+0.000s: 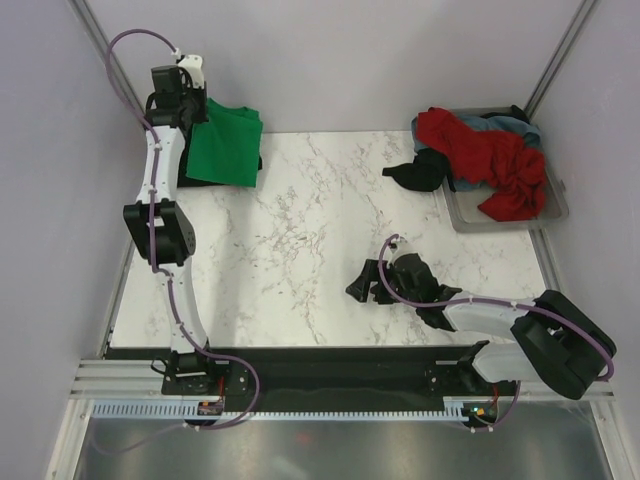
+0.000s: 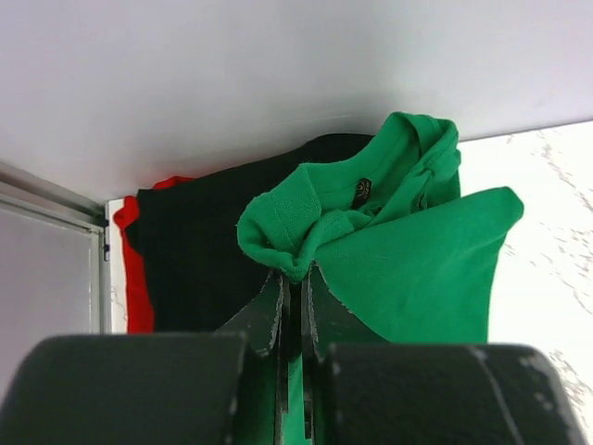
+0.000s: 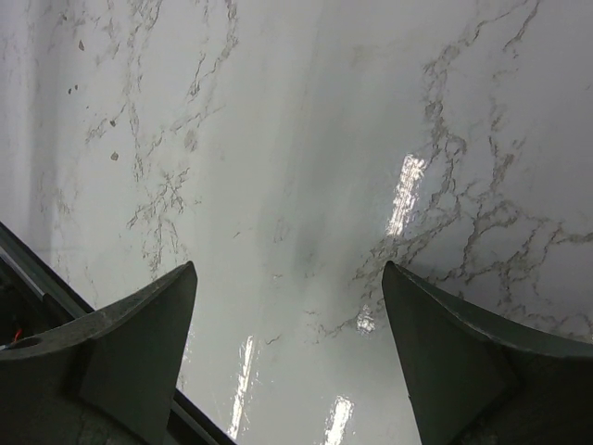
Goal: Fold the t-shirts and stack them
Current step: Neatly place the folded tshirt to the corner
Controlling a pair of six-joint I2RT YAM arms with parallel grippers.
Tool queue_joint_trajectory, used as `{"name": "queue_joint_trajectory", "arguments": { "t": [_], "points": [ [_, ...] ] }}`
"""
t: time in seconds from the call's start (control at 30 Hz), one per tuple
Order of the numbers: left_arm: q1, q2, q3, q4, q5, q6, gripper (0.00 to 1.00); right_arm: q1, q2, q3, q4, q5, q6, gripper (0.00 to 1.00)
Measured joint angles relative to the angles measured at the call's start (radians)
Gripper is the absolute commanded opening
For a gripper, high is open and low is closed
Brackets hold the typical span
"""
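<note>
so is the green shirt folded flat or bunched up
Folded flat, bunched only where it's held: the green shirt is gathered at its collar end and pinched between the left fingers, the rest draping over a black shirt.

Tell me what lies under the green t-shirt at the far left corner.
A black t-shirt lies under the green t-shirt, with a red t-shirt peeking out beneath it. Anything lower is covered.

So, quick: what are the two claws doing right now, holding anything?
Left gripper: closed on the green t-shirt.
Right gripper: open, empty, above the table.
</note>
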Motion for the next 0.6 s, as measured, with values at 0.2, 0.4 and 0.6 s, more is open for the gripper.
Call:
{"name": "queue_joint_trajectory", "arguments": {
  "t": [0.2, 0.4, 0.6],
  "points": [
    [0.06, 0.082, 0.032, 0.076, -0.007, -0.038, 0.02, 0.001, 0.016, 0.012, 0.003, 0.0, 0.0, 0.91],
    [0.092, 0.188, 0.043, 0.203, -0.069, -0.079, 0.99, 0.002, 0.023, 0.016, 0.004, 0.0, 0.0, 0.91],
    [0.095, 0.243, 0.043, 0.282, -0.126, -0.158, 1.0, 0.003, 0.026, 0.022, 0.003, 0.001, 0.0, 0.91]
  ]
}}
